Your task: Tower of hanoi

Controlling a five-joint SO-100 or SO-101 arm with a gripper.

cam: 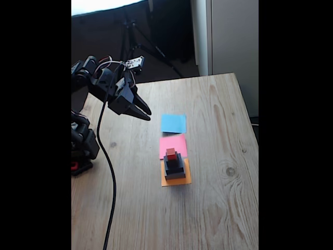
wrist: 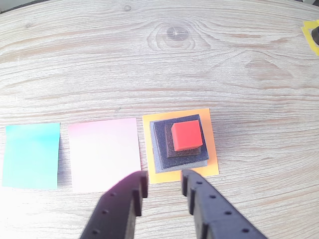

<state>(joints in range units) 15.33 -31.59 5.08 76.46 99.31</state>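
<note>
Black two-finger plastic gripper: jaws parted by a narrow gap, nothing between them, held in the air above the table. In the wrist view, both ribbed fingers entered from the bottom edge, tips just short of the near edge of the orange paper square. In the fixed view, same gripper raised at upper left, tips pointing right and downward, well apart from the stack.

Tower of Hanoi stack: fully assembled on the orange paper square. Large dark grey square block at the base, medium black square block on top of it, small red cube uppermost. A further dark tier seen in the fixed view; exact count of dark blocks could not be told. Tiers set slightly off centre in the wrist view, red cube shifted toward the right rear corner.

Pink paper square: flat, just beside the orange one, bare. Blue paper square: flat, beyond the pink one, bare. All three in one row.

Light wooden table: visible grain and a knot. Black cable hanging from the arm down across the table's left side. Black arm base at the left table edge. Yellow-edged object at the right edge of the wrist view, unidentifiable.
</note>
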